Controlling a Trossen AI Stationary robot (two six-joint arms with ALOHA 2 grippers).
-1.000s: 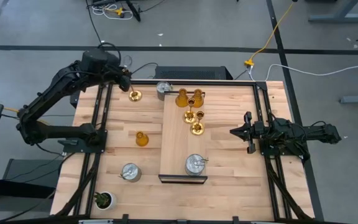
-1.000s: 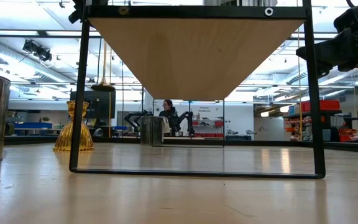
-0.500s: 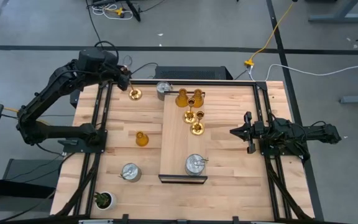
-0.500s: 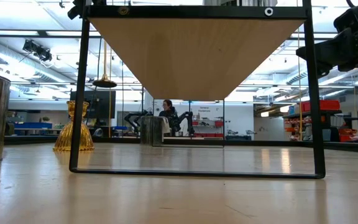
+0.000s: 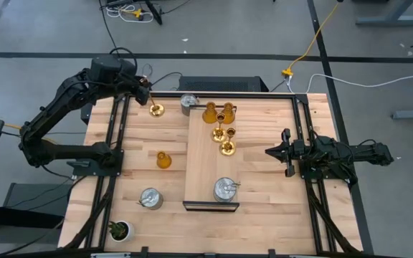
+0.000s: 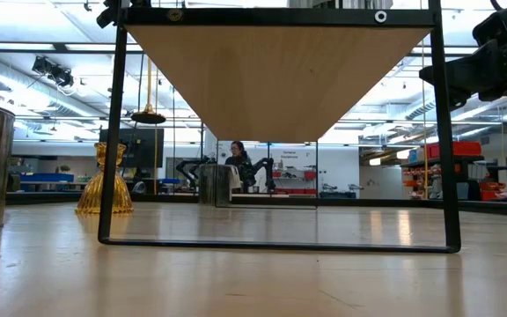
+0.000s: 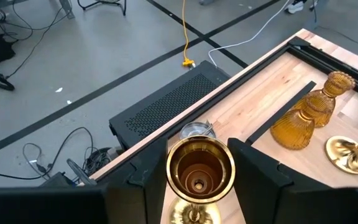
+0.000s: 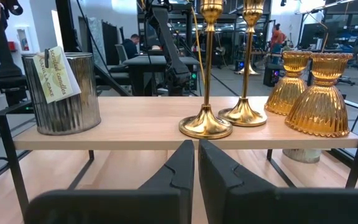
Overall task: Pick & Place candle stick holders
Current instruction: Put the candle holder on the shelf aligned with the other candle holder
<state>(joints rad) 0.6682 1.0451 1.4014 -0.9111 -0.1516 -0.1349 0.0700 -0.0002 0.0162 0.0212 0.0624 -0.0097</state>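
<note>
Plainly, the left gripper (image 7: 194, 180) was clamped on the third gold holder (image 7: 199, 171), its two dark fingers pressed against either side of the cup at the top of the stem. In the low view that holder's round base (image 6: 149, 116) hung clear above the table surface, so the piece was lifted, at the far left corner of the table (image 5: 264, 222). Outward from it stood one silver holder (image 5: 189, 104) close by on the table, then the raised wooden shelf (image 5: 199, 168) carrying two amber holders (image 5: 210, 112), two gold holders (image 5: 226, 147) and another silver holder (image 5: 225, 189). One amber holder (image 5: 163, 160) and one silver holder (image 5: 150, 198) sat on the table left of the shelf.

The right gripper (image 8: 196, 163) waited at the right side of the table, jaws pressed together and empty.

The step in hand appeared to be the carry. The next move would call for taking the tall piece upright across to the shelf, clear of the silver holder and the pieces already set, and seating its base flat before release.
</note>
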